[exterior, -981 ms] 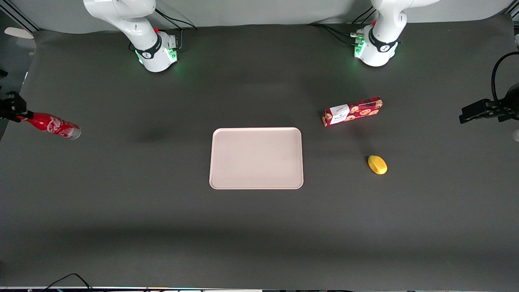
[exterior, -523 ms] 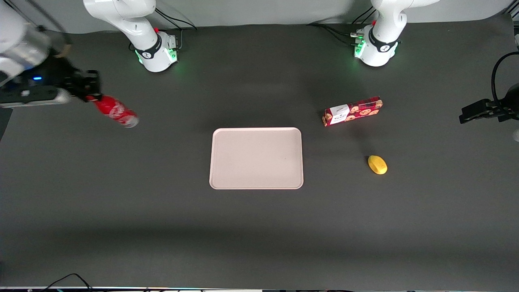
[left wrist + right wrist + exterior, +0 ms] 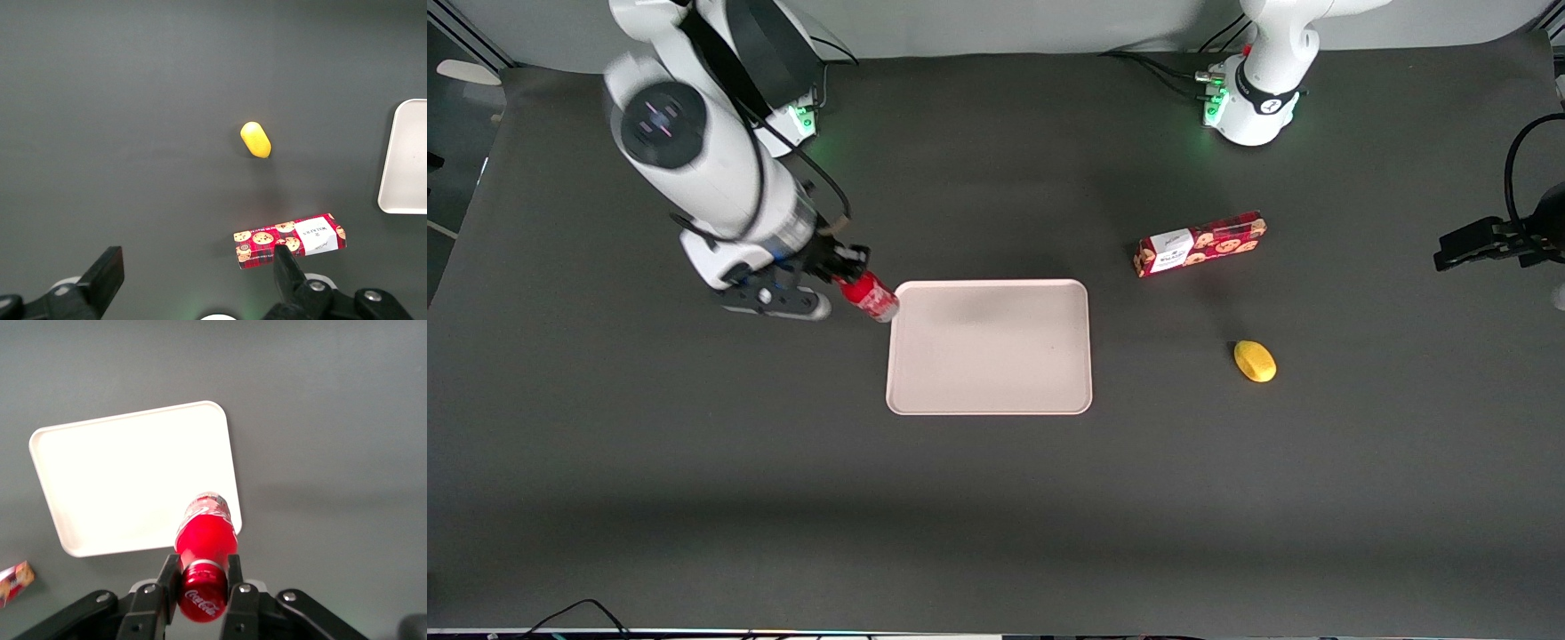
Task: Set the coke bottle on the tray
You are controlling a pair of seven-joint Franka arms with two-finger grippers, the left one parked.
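Observation:
My right gripper (image 3: pixel 845 271) is shut on the neck of the coke bottle (image 3: pixel 869 296), a slim red bottle with white script and a silvery base. It holds the bottle in the air, hanging down, at the edge of the tray (image 3: pixel 989 391) nearest the working arm's end of the table. The tray is flat, pale pinkish-beige, with rounded corners. In the right wrist view the two fingers (image 3: pixel 169 576) clamp the bottle (image 3: pixel 207 535) just under its red cap, and the bottle's base overlaps the tray's corner (image 3: pixel 80 460).
A red biscuit box (image 3: pixel 1199 243) lies toward the parked arm's end, farther from the front camera than the tray's middle. A yellow lemon-like object (image 3: pixel 1255 361) lies nearer the camera than the box. Both also show in the left wrist view: box (image 3: pixel 290 240), yellow object (image 3: pixel 255 139).
My gripper has carried the bottle from the working arm's edge of the table across to the tray's edge. The bottle now hangs more upright. Tray, box and yellow object have not moved.

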